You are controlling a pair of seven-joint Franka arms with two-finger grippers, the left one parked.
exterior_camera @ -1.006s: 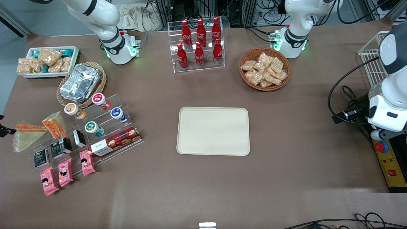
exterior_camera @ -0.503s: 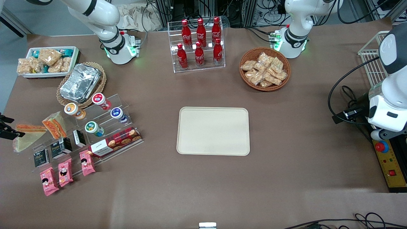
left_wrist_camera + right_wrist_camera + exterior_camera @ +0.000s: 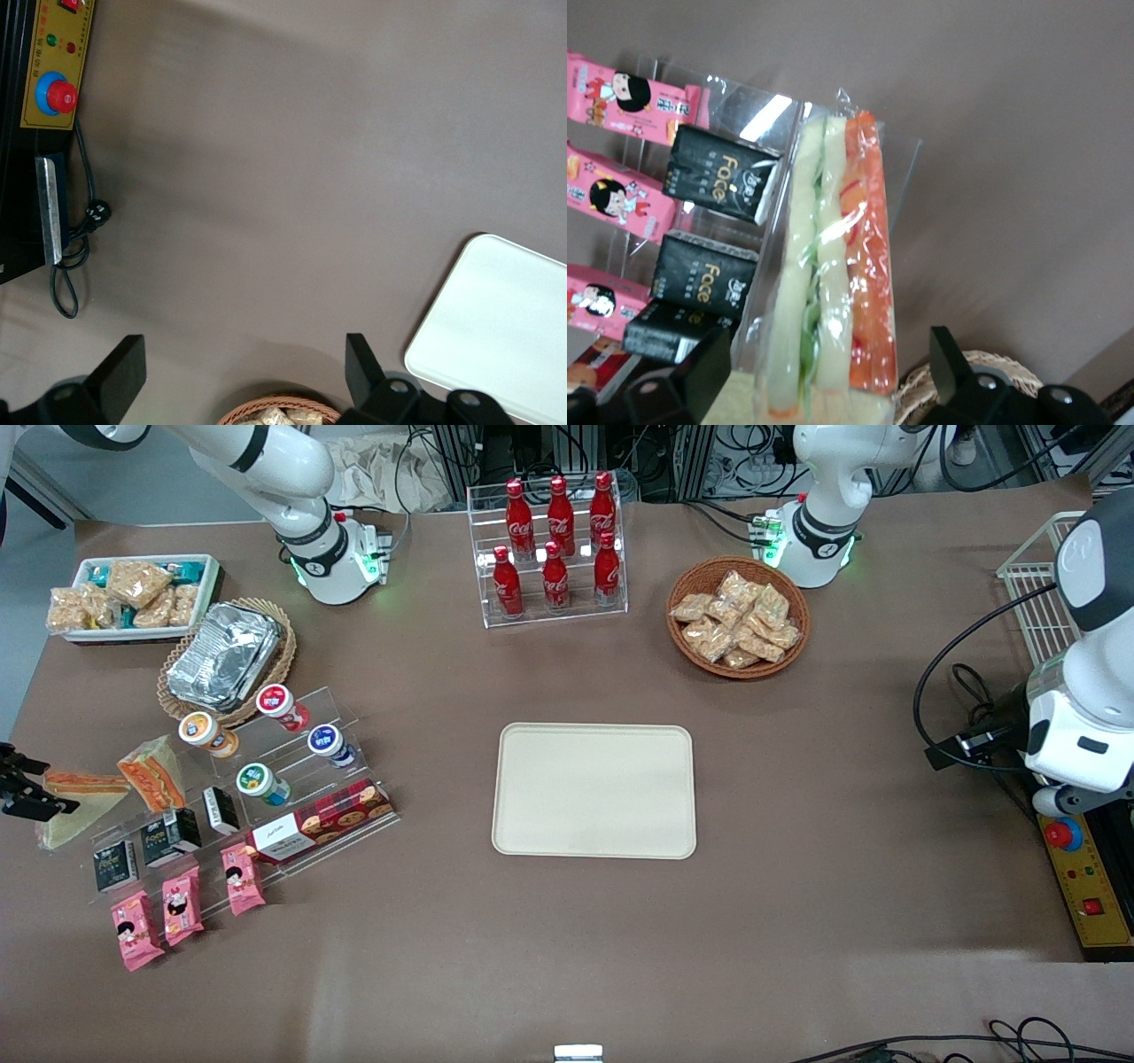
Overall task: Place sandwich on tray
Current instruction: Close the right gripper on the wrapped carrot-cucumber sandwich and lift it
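Observation:
The sandwich (image 3: 81, 808), a wrapped wedge with pale bread faces and an orange-red edge, stands at the working arm's end, on the clear stepped shelf. My right gripper (image 3: 25, 784) is at it, open. In the right wrist view the sandwich (image 3: 833, 266) stands between the two black fingers (image 3: 691, 376) of the gripper (image 3: 828, 354), with gaps on both sides. The cream tray (image 3: 594, 790) lies flat at the table's middle, bare, and shows in the left wrist view (image 3: 505, 328).
A smaller, more orange sandwich wedge (image 3: 152, 772) leans on the clear shelf (image 3: 266, 779) with yogurt cups, black boxes (image 3: 718, 177) and pink packets (image 3: 182, 903). Farther from the camera are a foil-filled wicker basket (image 3: 226, 657), white snack bin (image 3: 133, 593), cola rack (image 3: 554, 549) and snack basket (image 3: 737, 618).
My right gripper has come in from the table's edge and now reaches over the sandwich's end. The sandwich and the tray have not moved.

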